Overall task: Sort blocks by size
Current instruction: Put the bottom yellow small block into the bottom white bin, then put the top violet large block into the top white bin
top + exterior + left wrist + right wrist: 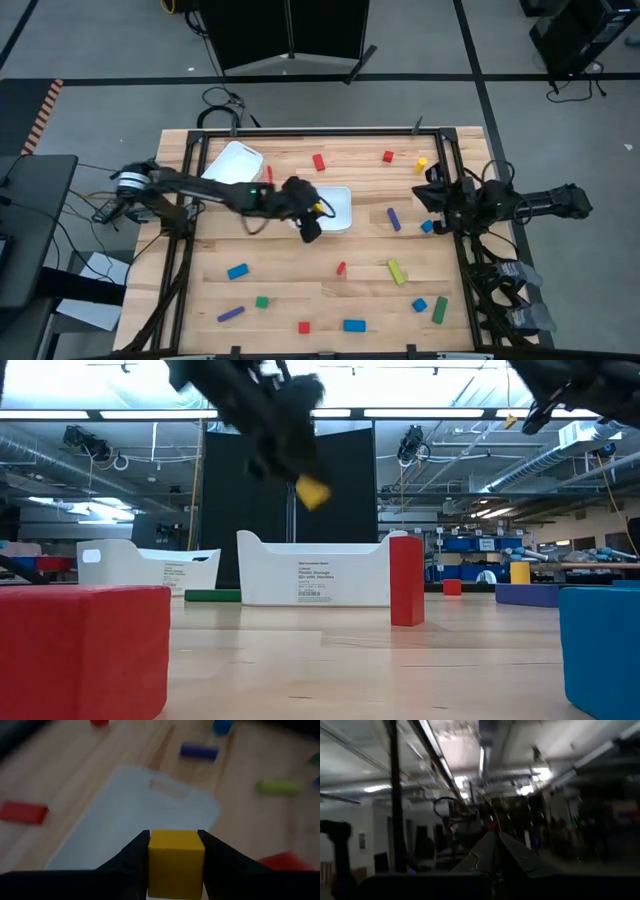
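Clearly, left tool [176, 851] clamps a yellow cube [176, 862] above the white tray [130, 810].

A pale wooden plank worktop [300, 290] fills the lower middle of the high view, framed by black metal rails [178, 270] along its left and right edges. Around it lies a grey concrete floor [110, 60] crossed by dark tape lines [470, 45]. A tall black panel [290, 30] stands at the top centre, with black cables [222, 100] coiled just below it. In the low view, long ceiling strip lights [110, 415] and exposed ducts [50, 450] span the upper frame, and blue storage bins [470, 545] line shelves at the right.
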### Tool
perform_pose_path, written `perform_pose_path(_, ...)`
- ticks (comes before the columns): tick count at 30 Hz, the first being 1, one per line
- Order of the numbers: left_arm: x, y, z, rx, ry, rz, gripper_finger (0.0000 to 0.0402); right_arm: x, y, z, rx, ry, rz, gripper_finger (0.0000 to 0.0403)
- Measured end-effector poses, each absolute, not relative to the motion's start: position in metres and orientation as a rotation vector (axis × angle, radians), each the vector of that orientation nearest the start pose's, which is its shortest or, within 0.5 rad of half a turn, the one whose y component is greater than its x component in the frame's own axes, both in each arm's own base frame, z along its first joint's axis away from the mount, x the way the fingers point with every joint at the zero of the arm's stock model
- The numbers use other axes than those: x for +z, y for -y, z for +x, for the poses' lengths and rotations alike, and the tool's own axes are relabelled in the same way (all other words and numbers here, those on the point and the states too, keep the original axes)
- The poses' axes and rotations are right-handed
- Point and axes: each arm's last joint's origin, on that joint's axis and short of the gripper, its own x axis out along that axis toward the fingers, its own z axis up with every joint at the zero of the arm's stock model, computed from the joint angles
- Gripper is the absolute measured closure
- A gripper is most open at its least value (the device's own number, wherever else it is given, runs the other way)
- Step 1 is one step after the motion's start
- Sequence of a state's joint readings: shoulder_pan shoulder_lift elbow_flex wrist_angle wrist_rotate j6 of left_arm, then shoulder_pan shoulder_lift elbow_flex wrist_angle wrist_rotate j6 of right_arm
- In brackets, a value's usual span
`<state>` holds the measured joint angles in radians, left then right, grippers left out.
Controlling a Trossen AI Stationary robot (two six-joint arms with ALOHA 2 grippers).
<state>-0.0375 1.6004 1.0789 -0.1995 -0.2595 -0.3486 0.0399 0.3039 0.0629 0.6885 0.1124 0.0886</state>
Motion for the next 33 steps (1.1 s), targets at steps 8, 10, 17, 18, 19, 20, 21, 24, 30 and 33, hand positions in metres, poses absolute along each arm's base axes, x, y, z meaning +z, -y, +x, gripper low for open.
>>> perform_pose_path(8,0.212,-0.006,0.361,0.338,-0.643,-0.252,0.0168,0.239,-0.001,0.143,-0.122,0.082,0.113,0.029)
perform_pose_path(10,0.216,-0.006,0.36,0.337,-0.635,-0.252,0.0125,0.244,-0.001,0.151,-0.127,-0.014,0.1,0.0261)
perform_pose_path(17,0.237,0.0,0.34,0.345,-0.527,-0.25,0.0066,0.258,-0.005,0.176,-0.14,-0.295,0.063,0.0205)
perform_pose_path(18,0.241,0.003,0.335,0.344,-0.502,-0.254,0.0068,0.258,-0.007,0.178,-0.145,-0.351,0.071,0.0205)
perform_pose_path(19,0.244,0.005,0.33,0.344,-0.477,-0.263,0.0071,0.257,-0.009,0.181,-0.157,-0.412,0.082,0.0205)
perform_pose_path(20,0.248,0.008,0.325,0.338,-0.443,-0.272,0.0074,0.253,-0.011,0.182,-0.183,-0.486,0.096,0.0205)
perform_pose_path(21,0.251,0.01,0.319,0.338,-0.408,-0.279,0.0078,0.249,-0.013,0.182,-0.221,-0.559,0.115,0.0206)
perform_pose_path(24,0.256,0.016,0.305,0.347,-0.342,-0.296,0.0091,0.238,-0.017,0.184,-0.384,-0.733,0.216,0.0209)
perform_pose_path(30,0.265,0.026,0.286,0.303,-0.22,-0.317,0.0112,0.204,-0.024,0.184,-0.653,-0.997,0.435,0.0201)
perform_pose_path(33,0.273,0.029,0.279,0.261,-0.15,-0.312,0.0117,0.191,-0.026,0.187,-0.723,-1.07,0.449,0.0186)
